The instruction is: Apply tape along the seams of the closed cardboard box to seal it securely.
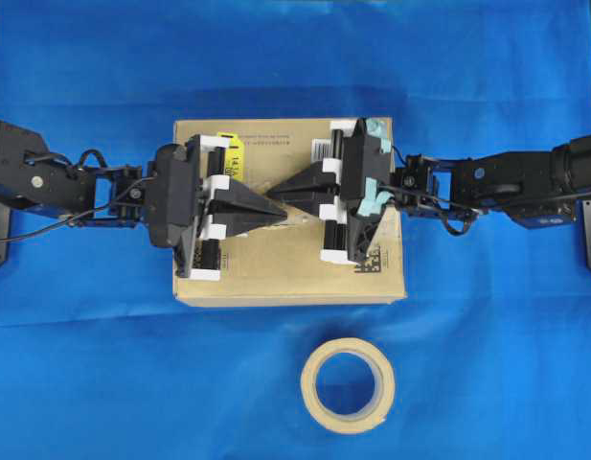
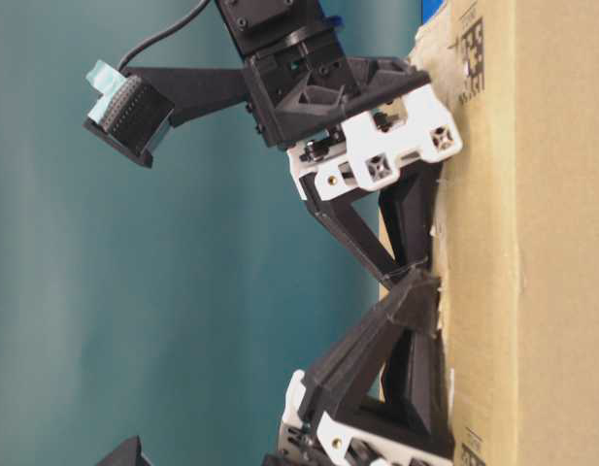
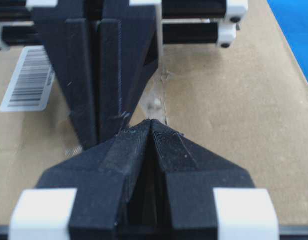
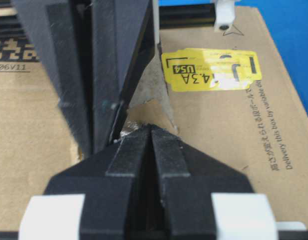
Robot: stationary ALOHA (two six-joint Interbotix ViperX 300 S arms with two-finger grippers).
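Two grippers: left gripper [image 1: 276,208] and right gripper [image 1: 282,195] meet tip to tip over the middle of the cardboard box [image 1: 276,273]; each has its jaws pressed together, and nothing is seen held between them.
Box: brown carton lying flat on the blue cloth [image 1: 84,383], flaps closed; judged stiff and light, likely to slide if pushed sideways.
Seam: seams [image 3: 161,95] run under both sets of tips, edged with pale torn residue.
Tape: tape [image 4: 151,112] appears as a small tan patch at the seam just beyond the right tips; judged thin, limp and sticky, best handled by pressing flat, not pinching.
Surroundings: tape roll [image 1: 349,386] lies on the cloth near the box, apart from it; yellow sticker [image 4: 211,69] and barcode label [image 3: 29,80] sit beside the seam.
Obstruction: each gripper crowds the other's path along the seam.
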